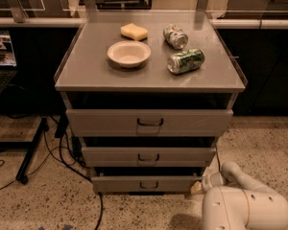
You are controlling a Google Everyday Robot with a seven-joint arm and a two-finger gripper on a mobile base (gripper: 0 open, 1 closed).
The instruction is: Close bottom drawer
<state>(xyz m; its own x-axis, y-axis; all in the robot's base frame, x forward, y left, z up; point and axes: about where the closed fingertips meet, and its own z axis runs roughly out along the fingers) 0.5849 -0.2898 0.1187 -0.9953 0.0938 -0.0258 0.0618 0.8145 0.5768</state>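
Camera view: gripper [198, 187] at right end of the bottom drawer [120, 183] — its grip cannot be told.

**Arm low at lower right, gripper aimed left**

White arm [247, 207] sits in the lower-right corner of the view. Its bulky rounded link is nearest the camera, with a thin seam curving across the shell. A narrower white forearm link [233, 172] comes off the upper left of that shell, bends at a rounded joint and runs down-left into the wrist [212, 181]. The gripper [198, 187] is at the end of the wrist, left of the big shell. It shows as a small pale tan tip, held low and pointing left.
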